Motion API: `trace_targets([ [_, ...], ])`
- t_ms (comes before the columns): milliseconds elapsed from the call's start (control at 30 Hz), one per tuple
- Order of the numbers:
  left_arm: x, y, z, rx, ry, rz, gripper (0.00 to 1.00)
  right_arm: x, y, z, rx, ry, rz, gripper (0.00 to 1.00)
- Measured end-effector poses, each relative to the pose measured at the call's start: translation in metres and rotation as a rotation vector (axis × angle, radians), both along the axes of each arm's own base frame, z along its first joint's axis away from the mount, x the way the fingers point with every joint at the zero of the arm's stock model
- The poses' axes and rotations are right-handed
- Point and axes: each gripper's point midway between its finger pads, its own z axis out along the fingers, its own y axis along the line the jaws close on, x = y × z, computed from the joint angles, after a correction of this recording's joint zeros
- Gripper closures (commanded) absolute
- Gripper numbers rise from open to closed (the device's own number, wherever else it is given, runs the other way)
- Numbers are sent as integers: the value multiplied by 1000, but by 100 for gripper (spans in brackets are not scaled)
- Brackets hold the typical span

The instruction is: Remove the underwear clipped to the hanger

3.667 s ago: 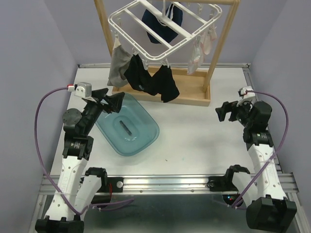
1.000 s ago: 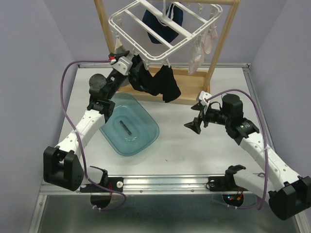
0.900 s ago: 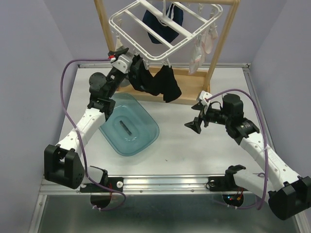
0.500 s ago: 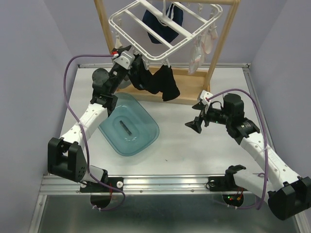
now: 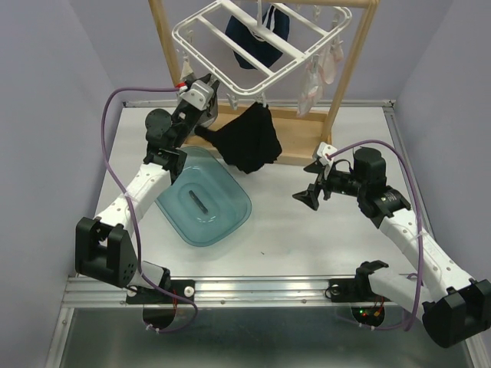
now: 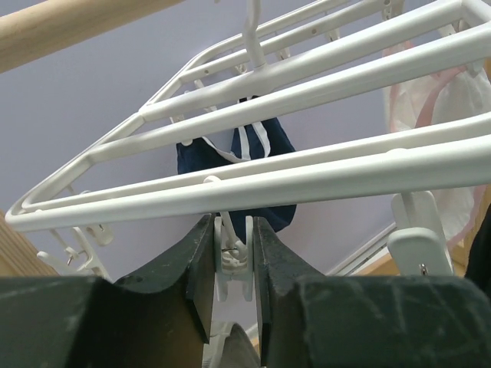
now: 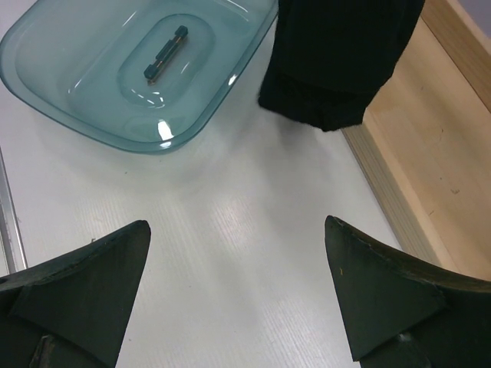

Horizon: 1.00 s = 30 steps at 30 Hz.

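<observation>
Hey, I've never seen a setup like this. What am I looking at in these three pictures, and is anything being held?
Two white robot arms are bolted at the near edge of a table. The overhead picture looks down on both; the other two come from a small camera on each wrist. On the table lies a clear teal dish, and a wooden stand carries a white plastic hanger with underwear clipped on: a black piece, a navy one, pale ones. The left hand is raised to the hanger and pinches a small white clip. The right hand hovers open above the table, holding nothing.
</observation>
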Motion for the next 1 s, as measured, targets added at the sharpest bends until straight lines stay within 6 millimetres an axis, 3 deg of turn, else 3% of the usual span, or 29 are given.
trace_targets([
  [100,0,0,1,-1,-5,0,94,0,-1,0,1,0,-1,0],
  [133,-1,0,1,-1,-6,-1,81,0,0,0,1,0,-1,0],
  [233,-1,-1,2,-5,-6,-4,66,0,-1,0,1,0,-1,0],
  [267,-1,-1,2,-9,-4,-3,53,0,-1,0,1,0,-1,0],
  [367,-4,0,3,-24,5,-4,32,1,-1,0,2,0,-3,0],
  [467,-14,6,5,-53,24,-2,20,1,-2,1,2,-3,-5,0],
  [767,-71,29,30,-177,51,-19,19,5,-5,-1,-16,-15,-20,0],
  [1000,-105,35,10,-241,166,-70,15,11,-7,-12,-73,33,-27,0],
])
